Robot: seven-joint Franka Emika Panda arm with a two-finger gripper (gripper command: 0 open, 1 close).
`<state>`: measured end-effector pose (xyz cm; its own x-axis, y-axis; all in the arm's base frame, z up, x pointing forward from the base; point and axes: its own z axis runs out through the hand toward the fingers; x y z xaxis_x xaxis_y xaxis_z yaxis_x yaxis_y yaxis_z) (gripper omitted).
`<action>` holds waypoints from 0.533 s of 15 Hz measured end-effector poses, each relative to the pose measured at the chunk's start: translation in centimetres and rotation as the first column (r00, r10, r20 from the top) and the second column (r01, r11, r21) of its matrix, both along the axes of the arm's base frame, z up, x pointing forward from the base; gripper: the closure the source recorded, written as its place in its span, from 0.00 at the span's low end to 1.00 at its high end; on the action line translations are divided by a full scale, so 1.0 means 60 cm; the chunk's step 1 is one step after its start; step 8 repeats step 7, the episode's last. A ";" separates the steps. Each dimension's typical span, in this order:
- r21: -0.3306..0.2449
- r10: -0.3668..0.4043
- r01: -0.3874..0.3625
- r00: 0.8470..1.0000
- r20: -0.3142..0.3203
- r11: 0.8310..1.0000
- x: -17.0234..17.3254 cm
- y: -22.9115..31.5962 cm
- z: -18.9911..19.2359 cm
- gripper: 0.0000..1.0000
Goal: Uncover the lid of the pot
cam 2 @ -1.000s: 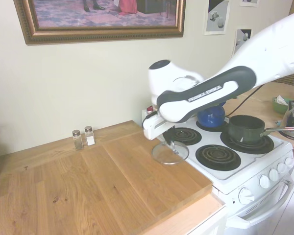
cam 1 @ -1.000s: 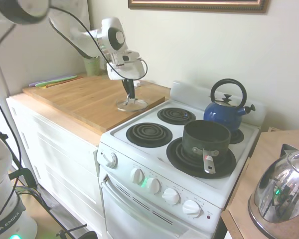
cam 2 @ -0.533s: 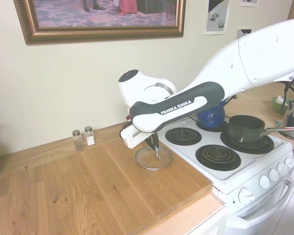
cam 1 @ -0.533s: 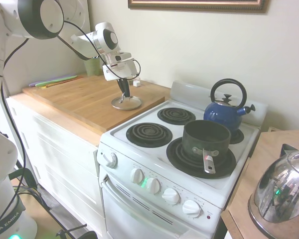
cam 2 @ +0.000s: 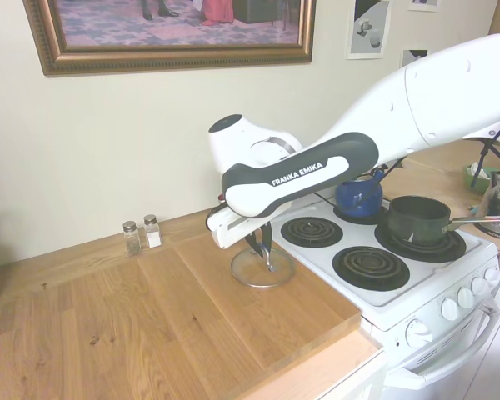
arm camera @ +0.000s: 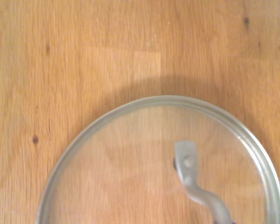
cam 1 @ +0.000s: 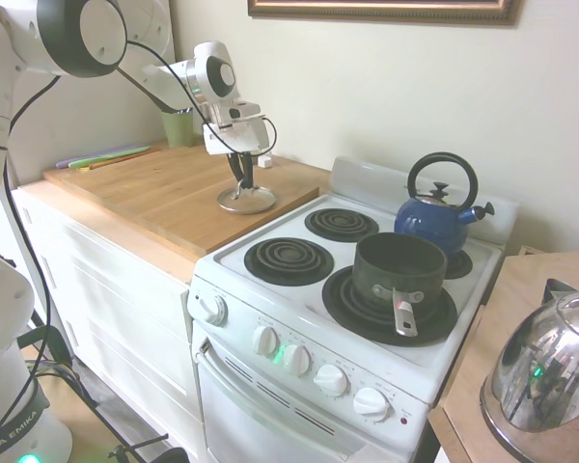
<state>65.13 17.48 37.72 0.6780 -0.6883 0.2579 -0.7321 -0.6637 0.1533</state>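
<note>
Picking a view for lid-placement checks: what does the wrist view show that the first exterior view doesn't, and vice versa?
Wrist only: the grey knob handle's bolted foot, and wood grain seen through the glass.
First exterior only: the uncovered dark grey-black metal saucepan on the white stove, the blue kettle, the gripper above the lid.
Both: the round clear glass lid lying on the wooden countertop.

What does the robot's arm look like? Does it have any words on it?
The robot arm is fat, rounded and shiny white, with a dark grey-black band reading FRANKA EMIKA in white letters. Round dark caps sit on its joints. Thin black cables loop along it. At the tip, a white block carries the small gripper with two slim dark fingers.
</note>
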 end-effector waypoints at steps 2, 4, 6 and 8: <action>0.006 0.007 -0.007 1.000 0.009 1.000 0.000 0.002 0.005 0.00; 0.016 0.022 -0.023 0.999 0.026 1.000 -0.005 0.006 0.028 0.00; 0.028 0.036 -0.038 0.998 0.048 0.999 -0.020 0.009 0.056 0.00; 0.034 0.044 -0.047 0.997 0.065 0.998 -0.029 0.010 0.067 0.00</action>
